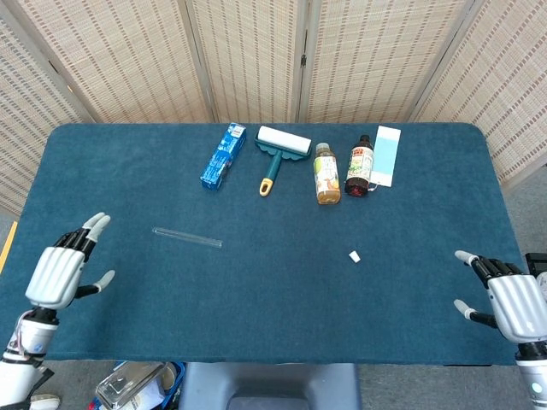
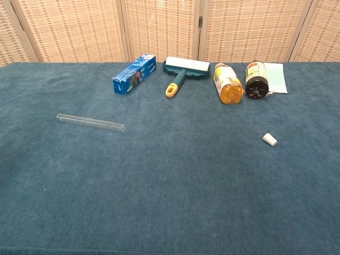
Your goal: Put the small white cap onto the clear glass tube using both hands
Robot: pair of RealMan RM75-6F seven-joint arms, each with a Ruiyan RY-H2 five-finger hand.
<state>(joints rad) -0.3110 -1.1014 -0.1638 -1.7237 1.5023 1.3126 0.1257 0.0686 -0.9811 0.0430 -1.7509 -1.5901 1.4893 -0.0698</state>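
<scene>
The clear glass tube (image 1: pixel 187 237) (image 2: pixel 91 122) lies flat on the blue table cloth, left of centre. The small white cap (image 1: pixel 354 255) (image 2: pixel 270 139) lies on the cloth to the right of centre, far from the tube. My left hand (image 1: pixel 61 272) hovers over the table's left front area, fingers spread and empty, well left of the tube. Over the right front corner my right hand (image 1: pixel 506 301) is also spread and empty, well right of the cap. Neither hand appears in the chest view.
Along the back lie a blue box (image 1: pixel 223 155), a lint roller (image 1: pixel 278 154), a yellow bottle (image 1: pixel 326 173), a dark bottle (image 1: pixel 360 166) and a pale card (image 1: pixel 385 155). Woven screens stand behind the table. A metal object (image 1: pixel 128 384) sits on the floor below the front edge.
</scene>
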